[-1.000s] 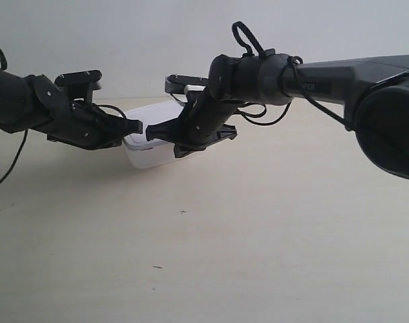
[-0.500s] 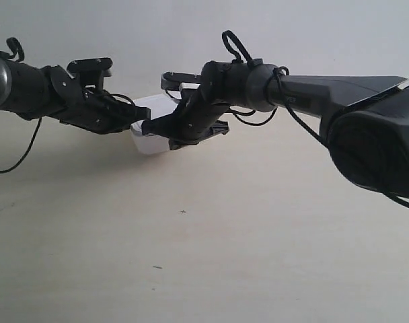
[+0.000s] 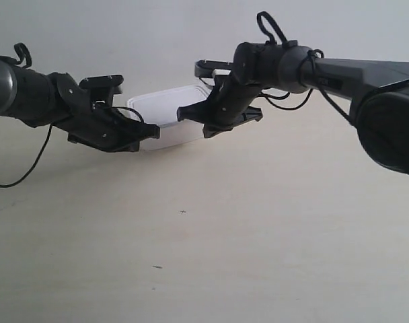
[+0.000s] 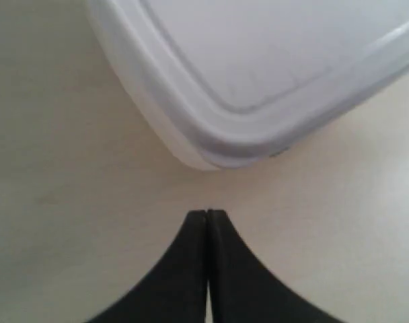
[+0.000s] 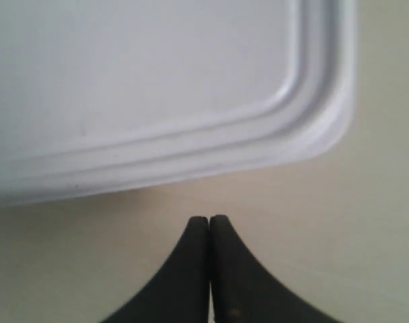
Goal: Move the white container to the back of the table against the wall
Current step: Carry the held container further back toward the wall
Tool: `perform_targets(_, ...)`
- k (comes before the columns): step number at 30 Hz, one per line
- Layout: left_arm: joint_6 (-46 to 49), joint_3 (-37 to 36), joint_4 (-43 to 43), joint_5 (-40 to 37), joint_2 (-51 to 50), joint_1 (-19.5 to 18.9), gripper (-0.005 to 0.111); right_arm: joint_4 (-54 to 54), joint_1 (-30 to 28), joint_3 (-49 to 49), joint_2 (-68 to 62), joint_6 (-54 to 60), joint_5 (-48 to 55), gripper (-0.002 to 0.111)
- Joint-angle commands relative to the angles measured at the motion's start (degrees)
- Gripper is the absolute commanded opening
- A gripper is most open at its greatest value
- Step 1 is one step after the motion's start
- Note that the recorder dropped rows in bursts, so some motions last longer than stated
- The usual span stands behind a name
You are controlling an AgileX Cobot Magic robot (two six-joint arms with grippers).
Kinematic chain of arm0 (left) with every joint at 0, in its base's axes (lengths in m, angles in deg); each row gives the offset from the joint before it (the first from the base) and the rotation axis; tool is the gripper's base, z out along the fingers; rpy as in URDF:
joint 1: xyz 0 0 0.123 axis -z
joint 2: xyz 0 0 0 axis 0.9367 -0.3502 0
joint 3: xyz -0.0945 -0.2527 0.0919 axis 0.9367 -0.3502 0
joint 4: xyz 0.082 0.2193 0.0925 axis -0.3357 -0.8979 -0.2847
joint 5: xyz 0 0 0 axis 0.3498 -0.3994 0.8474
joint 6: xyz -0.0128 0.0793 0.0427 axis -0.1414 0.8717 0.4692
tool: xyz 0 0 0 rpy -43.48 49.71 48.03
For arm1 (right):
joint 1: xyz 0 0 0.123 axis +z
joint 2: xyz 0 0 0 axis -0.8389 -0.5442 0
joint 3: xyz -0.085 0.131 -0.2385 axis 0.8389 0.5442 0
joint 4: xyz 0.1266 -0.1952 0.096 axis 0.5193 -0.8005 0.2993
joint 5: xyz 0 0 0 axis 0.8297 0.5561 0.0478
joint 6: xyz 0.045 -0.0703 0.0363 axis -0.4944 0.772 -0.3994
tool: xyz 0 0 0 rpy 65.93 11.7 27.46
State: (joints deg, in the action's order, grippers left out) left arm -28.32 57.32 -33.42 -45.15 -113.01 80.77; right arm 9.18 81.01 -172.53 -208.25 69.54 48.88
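White container [image 3: 165,113] on tabletop [image 3: 258,235] near the wall [image 3: 157,40]; contact with it unclear. Left gripper [image 4: 207,214] and right gripper [image 5: 209,219], jaws together and empty, sit just off its rim, away from the wall, likely closed to shove, not grasp

the left claw [image 4: 206,217] and the right claw [image 5: 209,220] each have jaws pressed together.

The white container [image 3: 165,109] looks like smooth white plastic with a soft satin sheen, its lid rim moulded in shallow ridges. The table [image 3: 272,242] is pale cream wood-grain, smooth and matt. The wall [image 3: 157,33] is plain, smooth and matt. The left gripper [image 4: 207,214] and right gripper [image 5: 210,219] look like matt black plastic.
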Motion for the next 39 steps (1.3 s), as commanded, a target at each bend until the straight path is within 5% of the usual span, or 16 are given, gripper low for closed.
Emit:
perform_targets(1, -0.4, -1.0, 2.1, 3.9, 1.6, 3.6, 0.000, 1.8, -1.3, -0.5, 1.4, 2.3, 0.9, 0.000)
perform_targets(13, -0.7, -0.9, 2.0, 10.1, 0.2, 5.3, 0.000, 3.2, -1.3, -0.5, 1.1, 4.7, -1.5, 0.000)
perform_targets(39, -6.4, 17.6, -8.9, 3.7, -11.0, 1.9, 0.000, 2.8, -2.7, -0.5, -1.0, 5.8, -10.4, 0.000)
